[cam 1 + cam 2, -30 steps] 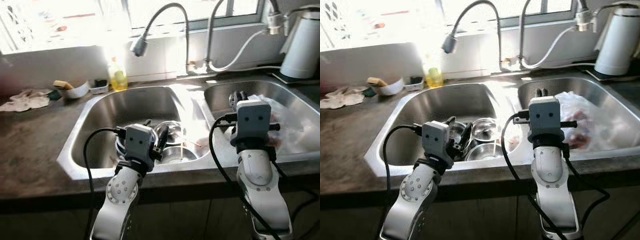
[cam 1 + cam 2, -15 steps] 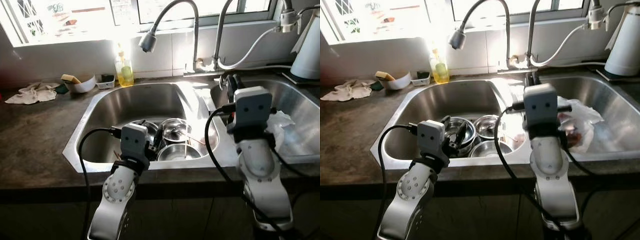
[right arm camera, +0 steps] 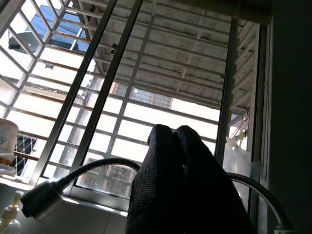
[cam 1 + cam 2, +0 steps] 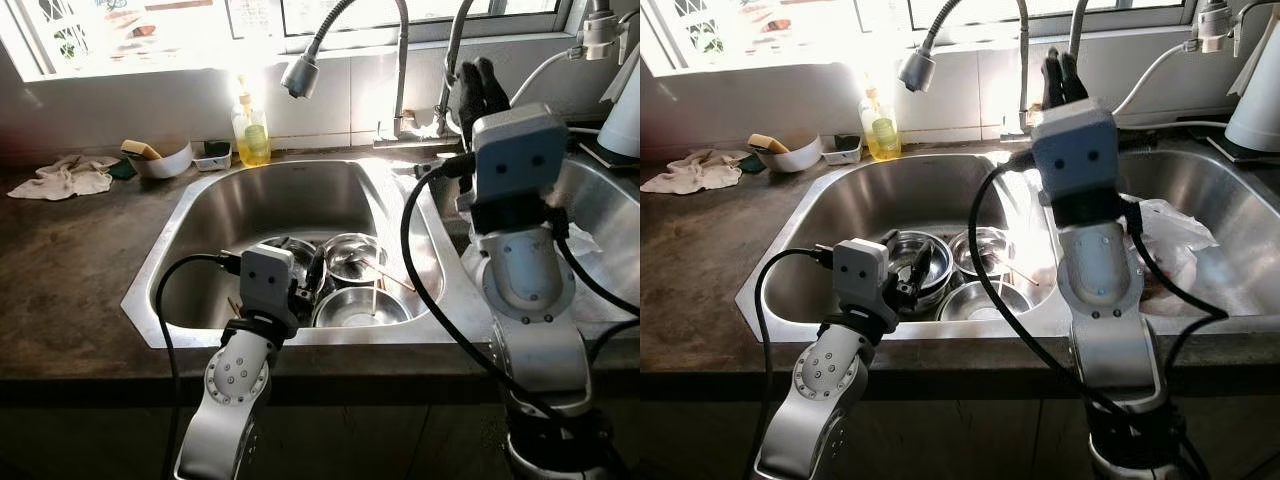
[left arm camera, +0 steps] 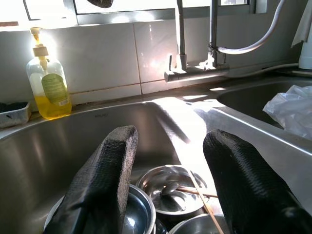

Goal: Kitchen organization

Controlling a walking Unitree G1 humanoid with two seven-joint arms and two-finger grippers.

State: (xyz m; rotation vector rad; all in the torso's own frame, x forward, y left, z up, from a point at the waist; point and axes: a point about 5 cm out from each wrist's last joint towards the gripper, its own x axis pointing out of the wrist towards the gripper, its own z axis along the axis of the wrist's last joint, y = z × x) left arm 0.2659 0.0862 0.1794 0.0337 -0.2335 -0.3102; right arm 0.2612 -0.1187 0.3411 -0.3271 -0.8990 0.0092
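Left claw (image 5: pixel 168 180) spread over sink (image 4: pixel 200 215), steel bowls (image 4: pixel 345 285) and chopsticks (image 4: pixel 385 278) inside

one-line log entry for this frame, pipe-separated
left tool: open, over bowls in left basin | right tool: shut, empty, raised by faucet | bag: right basin

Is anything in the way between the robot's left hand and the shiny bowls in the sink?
Nothing visible is. The left end effector hangs open just above the steel bowls in the left sink, with bare air between.
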